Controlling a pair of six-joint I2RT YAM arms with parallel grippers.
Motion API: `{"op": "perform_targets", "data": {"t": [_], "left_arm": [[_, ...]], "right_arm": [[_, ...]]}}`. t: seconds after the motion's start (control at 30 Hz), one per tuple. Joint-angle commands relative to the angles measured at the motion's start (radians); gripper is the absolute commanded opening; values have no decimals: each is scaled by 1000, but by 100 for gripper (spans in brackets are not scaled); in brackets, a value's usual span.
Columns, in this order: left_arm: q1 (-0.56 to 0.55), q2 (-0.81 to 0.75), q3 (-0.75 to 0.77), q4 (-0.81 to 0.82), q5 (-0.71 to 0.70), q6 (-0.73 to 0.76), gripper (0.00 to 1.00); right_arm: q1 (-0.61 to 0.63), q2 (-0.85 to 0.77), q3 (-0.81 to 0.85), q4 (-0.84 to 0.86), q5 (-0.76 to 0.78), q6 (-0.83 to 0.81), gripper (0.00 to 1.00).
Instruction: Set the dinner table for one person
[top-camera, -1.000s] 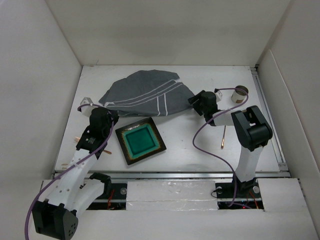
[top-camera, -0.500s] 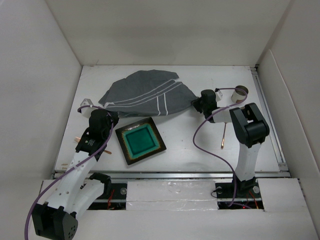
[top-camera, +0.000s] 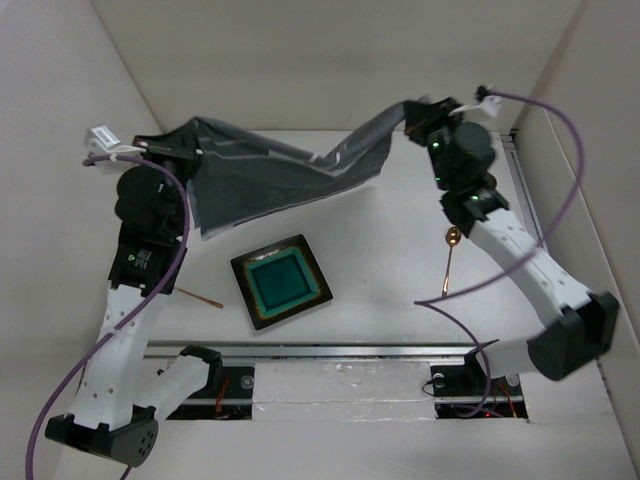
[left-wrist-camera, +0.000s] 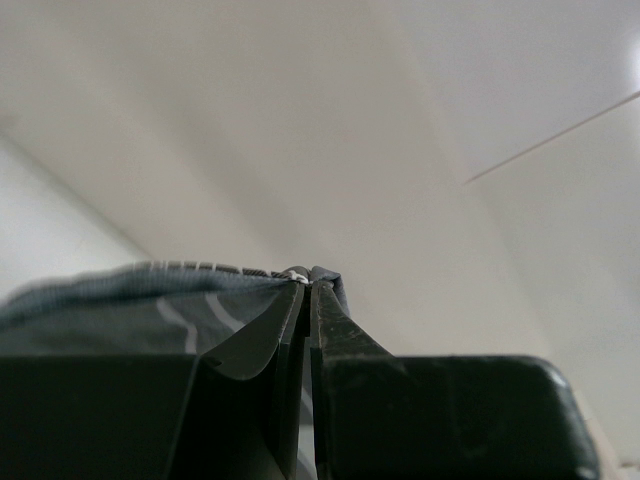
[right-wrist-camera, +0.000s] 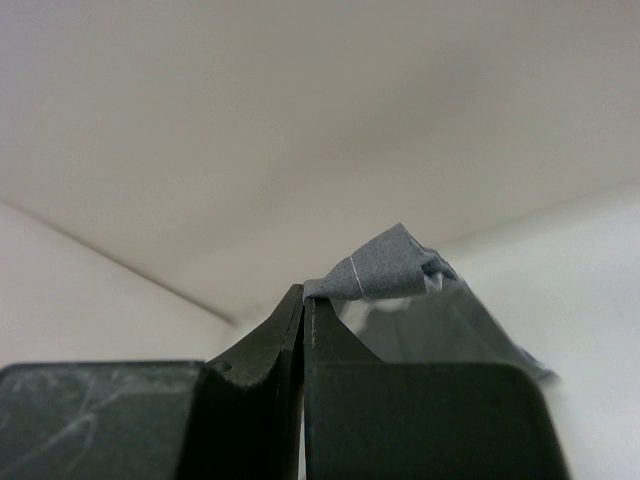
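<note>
A grey striped cloth mat (top-camera: 280, 170) hangs between my two grippers above the back of the white dinner table (top-camera: 380, 270). My left gripper (top-camera: 183, 141) is shut on the mat's left corner. My right gripper (top-camera: 408, 113) is shut on its right corner. In the left wrist view the jaws (left-wrist-camera: 305, 276) pinch the striped cloth edge (left-wrist-camera: 130, 300). In the right wrist view the jaws (right-wrist-camera: 303, 296) pinch a folded grey cloth corner (right-wrist-camera: 390, 265). Both wrist cameras look up at the white walls.
A square dark plate with a teal centre (top-camera: 281, 281) lies on the table in front of the mat. A copper spoon (top-camera: 449, 258) lies to the right under the right arm. A thin copper utensil (top-camera: 200, 297) lies left of the plate. A metal rail (top-camera: 545, 280) runs along the right edge.
The right gripper shut on the mat's right corner. Both arms then rose and spread apart, lifting the mat off the table.
</note>
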Motion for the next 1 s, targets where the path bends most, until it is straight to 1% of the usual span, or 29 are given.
{"op": "perform_targets", "data": {"t": [0.0,0.03,0.13,0.2,0.23,0.3,0.33,0.37,0.4,0.47,0.5,0.53,0.57,0.63,0.67,0.7,0.73,0.77,0.8,0.83,0.87,0.9,0.93,0.97], "left_arm": [[-1,-19,165,104,-80,87,0],[-1,-21,187,99,-80,101,0],[-1,-37,247,86,-101,136,0],[-1,-54,253,96,-90,151,0],[-1,-57,253,95,-83,151,0],[-1,-56,233,93,-43,148,0],[-1,-53,221,92,-31,142,0],[-1,-42,199,95,-12,121,0],[-1,-33,155,101,-5,116,0],[-1,14,119,102,0,101,0],[-1,36,100,104,0,99,0],[-1,65,95,116,3,102,0],[11,129,96,116,17,102,0],[57,204,130,127,63,102,0],[69,334,215,119,86,117,0],[69,335,216,119,86,118,0],[69,384,254,98,91,127,0],[82,480,355,89,112,136,0],[101,522,416,78,130,154,0],[115,627,479,44,199,157,0],[129,681,638,11,233,156,0],[146,735,726,-56,270,144,0],[167,787,797,-77,296,142,0],[168,870,923,-92,330,141,0]], "right_arm": [[-4,-218,135,-38,83,-219,0],[5,-252,147,-81,81,-238,0],[5,-375,163,-138,61,-275,0],[5,-413,176,-169,40,-287,0],[5,-436,187,-219,34,-292,0],[5,-444,206,-256,26,-308,0],[5,-441,216,-308,26,-312,0],[-7,-438,215,-324,28,-315,0],[-25,-432,212,-335,28,-315,0],[-48,-412,172,-327,20,-315,0],[-82,-397,161,-323,15,-313,0],[-99,-378,152,-315,6,-310,0],[-117,-325,150,-313,-21,-309,0],[-163,-251,172,-307,-69,-293,0],[-186,-128,221,-286,-142,-275,0],[-187,-126,221,-286,-143,-275,0],[-196,-78,251,-284,-184,-269,0],[-208,14,318,-286,-202,-256,0],[-208,59,359,-286,-218,-253,0],[-228,100,403,-290,-239,-250,0],[-228,146,454,-293,-253,-241,0],[-243,235,567,-325,-265,-236,0],[-254,281,630,-350,-315,-226,0],[-275,323,690,-367,-330,-204,0]]}}
